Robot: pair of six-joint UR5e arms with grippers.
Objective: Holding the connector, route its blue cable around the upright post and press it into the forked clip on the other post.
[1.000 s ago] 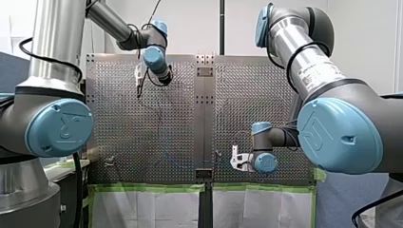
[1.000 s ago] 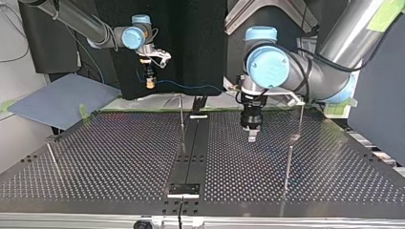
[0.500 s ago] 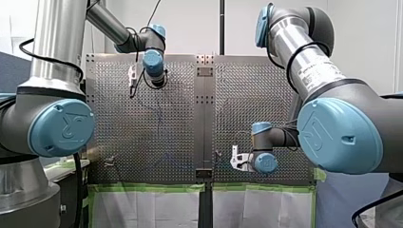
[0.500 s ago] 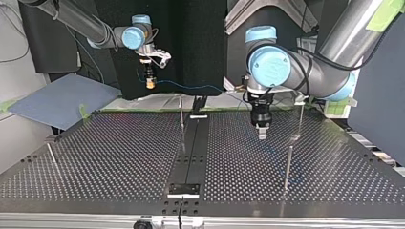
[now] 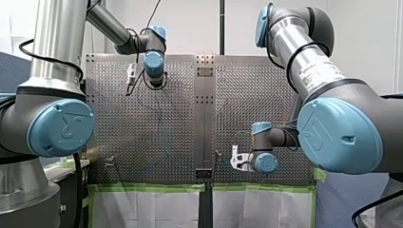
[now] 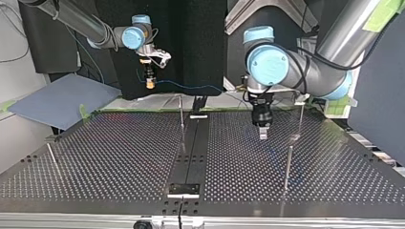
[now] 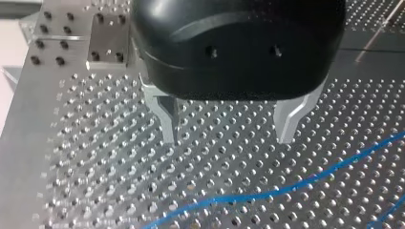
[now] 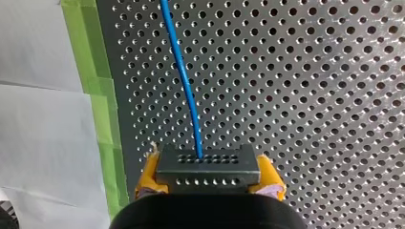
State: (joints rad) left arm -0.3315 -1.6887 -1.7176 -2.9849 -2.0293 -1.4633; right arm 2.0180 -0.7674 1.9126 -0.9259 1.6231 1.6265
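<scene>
In the right wrist view my right gripper (image 8: 208,175) has its yellow pads (image 8: 147,174) shut on a dark grey connector (image 8: 208,165). A blue cable (image 8: 184,81) leaves the connector over the perforated plate. The top view has that gripper (image 6: 150,84) raised at the back left, the cable (image 6: 191,87) trailing right past a thin upright post (image 6: 181,116). My left gripper (image 6: 263,134) hangs just above the plate, left of a post with a small fitting (image 6: 296,136). Its metal fingers (image 7: 167,121) stand open and empty, with the cable (image 7: 286,188) lying ahead of them.
One more thin post stands on the perforated table (image 6: 119,157), leaning at the top view's left (image 6: 52,157). A dark strip (image 6: 191,152) runs down the table's middle. Green tape (image 5: 152,188) lines the edge nearest the front view.
My left gripper has slid toward the top view's right, nearer the post with the fitting; in the front view it went left and farther away. My right arm has not moved.
</scene>
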